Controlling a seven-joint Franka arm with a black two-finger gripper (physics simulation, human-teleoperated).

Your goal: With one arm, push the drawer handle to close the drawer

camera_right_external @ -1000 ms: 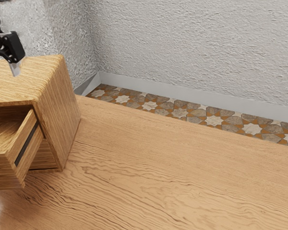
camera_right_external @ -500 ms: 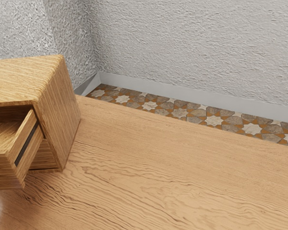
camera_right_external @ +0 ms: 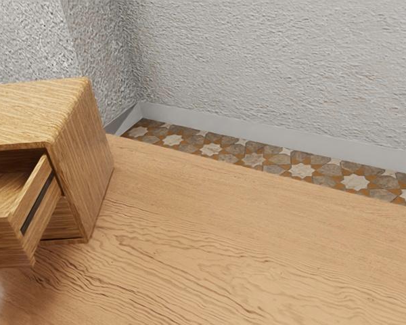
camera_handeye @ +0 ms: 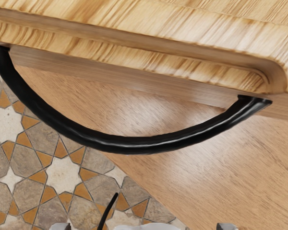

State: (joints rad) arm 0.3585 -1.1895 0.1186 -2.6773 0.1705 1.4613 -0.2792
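Exterior view: we find the drawer (camera_right_external: 3,237) between eight and nine o'clock, out of its wooden cabinet (camera_right_external: 81,149) and plainly open. It projects from the cabinet's front, toward seven o'clock. A long dark slot (camera_right_external: 38,206) runs along its side. Below the drawer, inside the cabinet's frame, we note a wooden panel (camera_right_external: 65,220). The cabinet sits at nine o'clock on the grained wooden desk (camera_right_external: 243,250), which spreads across the view from three round to eight.

Wrist view: we look down on the black handle (camera_handeye: 139,145), a smooth bow. Both its ends meet a wooden front (camera_handeye: 149,60), and its middle curves away from the wood. The desk's surface shows through the bow, with a soft pale glare on it. Outside the bow, well apart from the front, a thin black curved piece (camera_handeye: 108,211) crosses the tiles; we cannot tell what it is.

Claw: we cannot tell its state, nor whether it touches the handle.

Surroundings: a rough pale wall (camera_right_external: 277,54) runs from ten to two o'clock in the exterior view, with a smooth grey baseboard (camera_right_external: 257,129) along its foot. Between baseboard and desk we record a tiled floor (camera_right_external: 254,160), ten round to three, pale stars set among brown and orange pieces.
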